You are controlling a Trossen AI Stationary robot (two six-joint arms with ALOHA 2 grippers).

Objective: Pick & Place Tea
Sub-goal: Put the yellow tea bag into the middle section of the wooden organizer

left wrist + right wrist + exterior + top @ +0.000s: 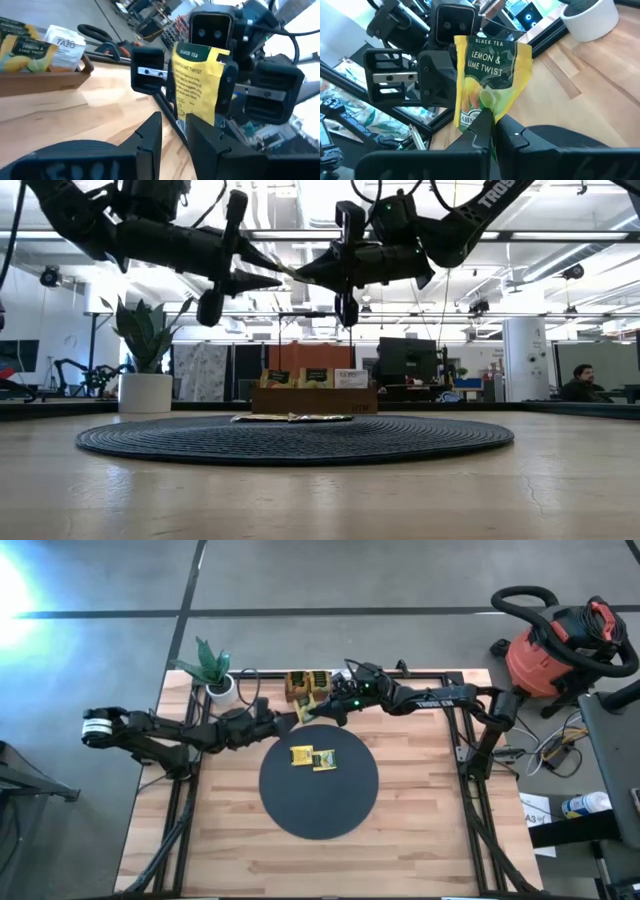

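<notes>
Evidently a handover is under way above the desk [420, 830]: the right pincer [490, 131] is clamped on the lower edge of a yellow-green Lemon & Lime Twist tea packet [490, 80], holding it upright in the air. Directly opposite, the left pincer [175, 132] stands with its fingers parted around the packet's other edge, not gripping. The packet looks feather-light, thin and crinkly, and would probably buckle if squeezed mid-face; a pinch on the sealed edge seems safest. Below lie two more packets [312, 758] on the black round mat [318, 805].
</notes>
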